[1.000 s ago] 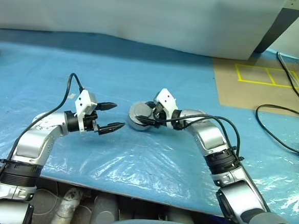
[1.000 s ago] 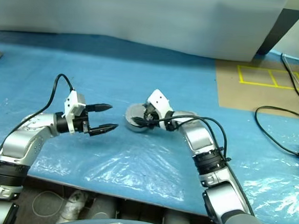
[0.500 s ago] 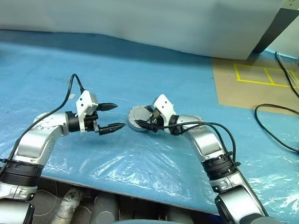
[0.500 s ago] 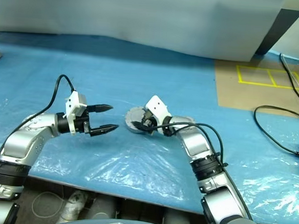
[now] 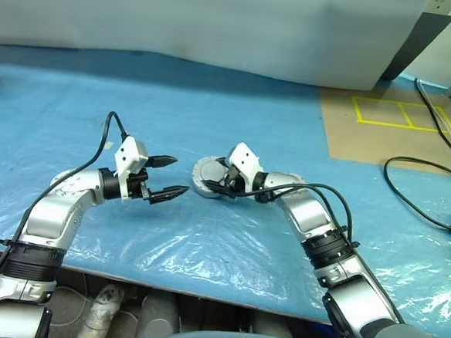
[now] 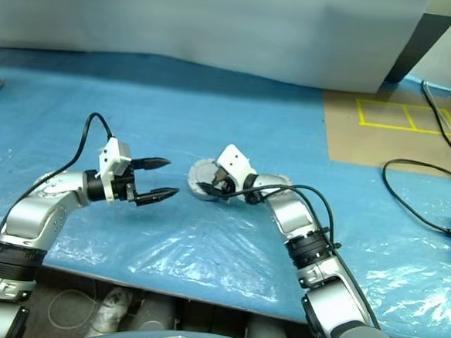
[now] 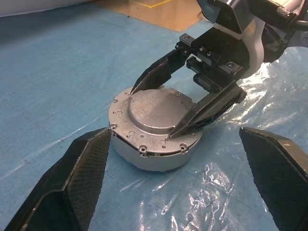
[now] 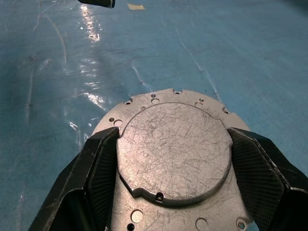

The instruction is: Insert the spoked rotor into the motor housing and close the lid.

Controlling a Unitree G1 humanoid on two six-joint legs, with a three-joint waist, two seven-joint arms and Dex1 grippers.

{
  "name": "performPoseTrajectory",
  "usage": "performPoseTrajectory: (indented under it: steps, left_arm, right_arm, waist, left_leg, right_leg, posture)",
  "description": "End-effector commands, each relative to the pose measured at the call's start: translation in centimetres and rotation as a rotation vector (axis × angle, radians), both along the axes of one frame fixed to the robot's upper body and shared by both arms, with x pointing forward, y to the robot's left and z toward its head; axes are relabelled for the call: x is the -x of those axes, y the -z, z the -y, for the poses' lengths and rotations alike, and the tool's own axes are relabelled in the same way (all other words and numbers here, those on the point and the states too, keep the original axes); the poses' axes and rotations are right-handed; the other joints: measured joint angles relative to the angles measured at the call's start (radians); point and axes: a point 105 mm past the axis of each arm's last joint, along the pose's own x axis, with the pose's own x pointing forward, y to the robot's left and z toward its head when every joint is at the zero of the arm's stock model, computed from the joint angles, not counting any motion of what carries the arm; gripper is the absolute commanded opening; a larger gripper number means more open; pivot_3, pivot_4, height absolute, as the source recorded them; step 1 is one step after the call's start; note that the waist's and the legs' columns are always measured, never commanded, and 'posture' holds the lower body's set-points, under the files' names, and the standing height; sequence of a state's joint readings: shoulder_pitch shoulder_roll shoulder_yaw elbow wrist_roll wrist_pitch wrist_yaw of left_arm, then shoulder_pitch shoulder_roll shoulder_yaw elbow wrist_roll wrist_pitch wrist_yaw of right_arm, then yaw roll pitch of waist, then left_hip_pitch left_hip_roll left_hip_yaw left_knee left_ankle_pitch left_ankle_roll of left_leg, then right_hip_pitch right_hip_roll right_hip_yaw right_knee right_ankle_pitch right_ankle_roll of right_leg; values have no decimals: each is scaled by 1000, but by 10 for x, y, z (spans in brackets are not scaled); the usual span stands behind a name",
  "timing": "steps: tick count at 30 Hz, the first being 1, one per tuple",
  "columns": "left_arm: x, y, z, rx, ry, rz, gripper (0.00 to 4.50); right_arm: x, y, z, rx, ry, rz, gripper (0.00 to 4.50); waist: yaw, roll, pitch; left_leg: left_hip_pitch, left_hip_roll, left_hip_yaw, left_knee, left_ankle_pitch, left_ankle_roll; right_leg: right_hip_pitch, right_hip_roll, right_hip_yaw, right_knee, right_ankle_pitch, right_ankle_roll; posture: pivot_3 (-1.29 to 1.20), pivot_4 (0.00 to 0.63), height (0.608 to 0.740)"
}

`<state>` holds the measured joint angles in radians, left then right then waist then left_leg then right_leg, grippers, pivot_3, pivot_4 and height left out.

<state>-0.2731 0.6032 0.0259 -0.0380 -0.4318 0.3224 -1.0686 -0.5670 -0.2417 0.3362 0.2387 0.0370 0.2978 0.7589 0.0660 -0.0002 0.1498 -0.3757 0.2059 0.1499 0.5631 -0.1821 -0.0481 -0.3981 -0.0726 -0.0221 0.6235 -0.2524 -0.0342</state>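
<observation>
Black textured fingers of the right gripper (image 7: 184,98) straddle the raised round boss on top of the motor housing (image 7: 155,126), one finger (image 8: 94,163) at each side of it. They seem to press against its edge, though real contact is hard to confirm from these angles. The housing is a silver metal puck lying flat, smooth scratched face up, with small screw holes around its flange. It rests on the blue plastic sheet (image 5: 228,246) that covers the table, roughly at the centre of the work area.

The left gripper (image 5: 163,177) hovers just beside the housing, on the robot's left of it, its two fingers spread wide with nothing between them and aimed toward the puck.

Farther out on the robot's right, a brown board (image 5: 383,133) marked with yellow tape rectangles (image 5: 403,114) lies on the table. A black cable (image 5: 425,194) loops beside it.
</observation>
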Motion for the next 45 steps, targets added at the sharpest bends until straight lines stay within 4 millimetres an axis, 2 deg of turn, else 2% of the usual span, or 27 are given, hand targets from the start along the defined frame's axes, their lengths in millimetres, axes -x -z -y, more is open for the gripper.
performPoseTrajectory:
  steps: [1, 6, 8, 11, 16, 22, 24, 31, 45]
  left_arm:
    - [-1, -7, 1, -1, 11, 40, 4500]
    - [-1, -8, 2, -2, 11, 43, 4500]
    - [-1, -8, 2, -2, 11, 44, 4500]
    - [-2, -8, 3, -4, 12, 47, 4500]
    - [-2, -7, 4, -7, 10, 50, 4500]
    - [-5, -6, 5, -10, 11, 55, 4500]
    - [-6, -7, 5, -10, 12, 58, 4500]
    - [-7, -5, 5, -27, 20, 58, 4500]
    - [-12, -2, 11, -36, 35, 58, 4500]
  right_arm:
    - [5, 33, 9, 74, 35, -65, 3181]
    - [9, 58, 21, 154, 38, -92, 3181]
    - [12, 65, 23, 136, 48, -155, 3181]
    - [19, 72, 27, 118, 34, -250, 3181]
    - [27, 81, 32, 200, -15, -262, 3181]
    - [24, 76, 31, 206, -2, -193, 3181]
    - [28, 75, 29, 232, -31, -160, 3181]
    - [52, 79, 29, 243, -110, -216, 3181]
    - [62, 77, 29, 245, -146, -262, 3181]
  waist:
    - [0, 0, 0]
    - [0, 0, 0]
    - [0, 0, 0]
    - [2, 0, -1]
    - [4, 0, -3]
    - [5, 0, -5]
    - [5, 0, -5]
    - [5, -1, -5]
    - [2, -1, -6]
  left_leg:
    - [1, 0, 0, 0, 0, 0]
    - [10, 0, 0, -1, 0, 0]
    - [12, 0, 1, -1, 0, 0]
    - [14, 0, 1, -1, 0, 0]
    - [14, 0, 1, -4, 0, 0]
    - [14, 0, 1, -10, 0, 0]
    - [14, 0, 1, -11, 0, 0]
    - [14, -1, 1, -17, 0, 0]
    - [15, -1, 2, -20, 0, 0]
  right_leg:
    - [2, 0, 0, 0, 0, 0]
    - [9, 0, 0, -1, -1, -1]
    - [10, -1, 1, -1, -1, -1]
    - [13, -1, 2, -2, -1, -1]
    - [13, -2, 2, -5, -1, -1]
    - [13, -1, 1, -8, -1, -1]
    - [13, -1, 0, -10, -1, -1]
    - [14, -1, 0, -16, -1, -1]
    - [14, -1, -1, -17, -2, 0]
  posture:
    - [0, 150, 740]
    - [0, 150, 740]
    - [0, 150, 740]
    - [0, 150, 740]
    - [0, 150, 740]
    - [0, 150, 740]
    - [0, 150, 740]
    - [0, 150, 740]
    - [0, 150, 740]
